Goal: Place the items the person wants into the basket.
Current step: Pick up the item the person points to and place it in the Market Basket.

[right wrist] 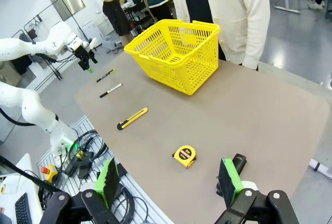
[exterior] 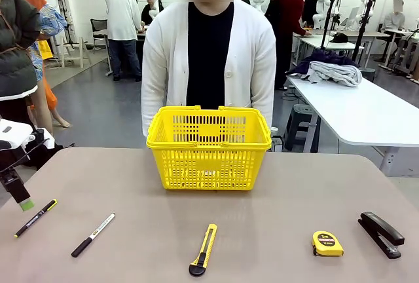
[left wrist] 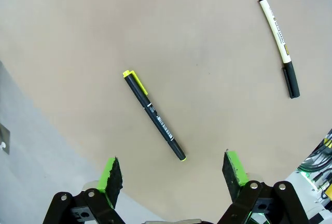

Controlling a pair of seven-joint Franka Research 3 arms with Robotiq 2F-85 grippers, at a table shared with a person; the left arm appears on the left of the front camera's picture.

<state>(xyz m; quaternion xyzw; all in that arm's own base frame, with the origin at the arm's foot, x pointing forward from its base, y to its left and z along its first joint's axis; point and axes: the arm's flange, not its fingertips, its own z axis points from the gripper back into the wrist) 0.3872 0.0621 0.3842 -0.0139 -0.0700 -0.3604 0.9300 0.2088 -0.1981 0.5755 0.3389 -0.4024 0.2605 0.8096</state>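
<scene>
The yellow basket (exterior: 208, 145) (right wrist: 176, 53) stands at the table's far middle, in front of the person (exterior: 209, 54). A black pen with a yellow cap (exterior: 36, 218) (left wrist: 154, 115) lies near the left edge. Right of it lies a white pen with a black cap (exterior: 93, 234) (left wrist: 279, 46). The yellow-and-black utility knife (exterior: 203, 249) (right wrist: 132, 119) rests at the front middle. My left gripper (exterior: 23, 201) (left wrist: 173, 175) hovers open just above the black pen, holding nothing. Over the table's near right corner my right gripper (right wrist: 168, 180) is open and empty.
A yellow tape measure (exterior: 327, 243) (right wrist: 184, 155) and a black stapler (exterior: 380, 234) (right wrist: 236, 164) lie at the front right. The table (exterior: 294, 191) is bare between the basket and the row of tools. Cables and equipment sit below the near edge.
</scene>
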